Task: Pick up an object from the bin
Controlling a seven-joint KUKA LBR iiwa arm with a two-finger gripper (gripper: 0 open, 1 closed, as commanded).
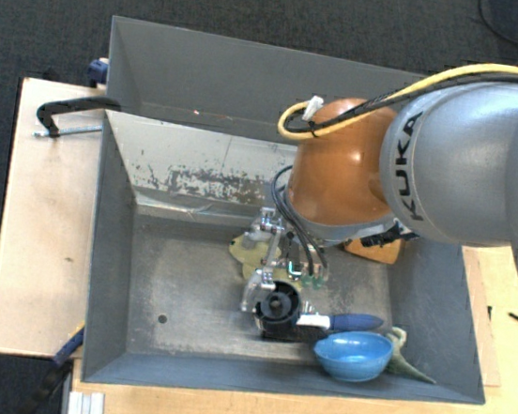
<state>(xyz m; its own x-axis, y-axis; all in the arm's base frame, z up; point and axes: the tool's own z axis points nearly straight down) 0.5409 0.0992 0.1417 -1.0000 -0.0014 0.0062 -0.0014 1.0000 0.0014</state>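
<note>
Camera view: we count 5 loose things in the bin [110, 258] and 1 arm [465, 153], which comes in from the right w/ an orange wrist cover [335, 169]. The end effector [268, 297] sits low near mid-floor; we can't tell whether it is released or clenched.

- 1 pale yellow lump [247, 250], just beside the end effector on its rear-left; nearest thing to it.
- 1 blue stick [354, 322] w/ a white end, just right of the end effector.
- 1 blue rounded piece [350, 354], against the front wall, touching the stick.
- 1 olive pointed piece [406, 361], touching the blue rounded piece on its right, near the front-right corner.
- 1 orange piece [376, 250] by the right wall, partly hidden under the arm.

Room: the floor is bare from the end effector to the left wall and along most of the front wall. The right side is crowded.
</note>
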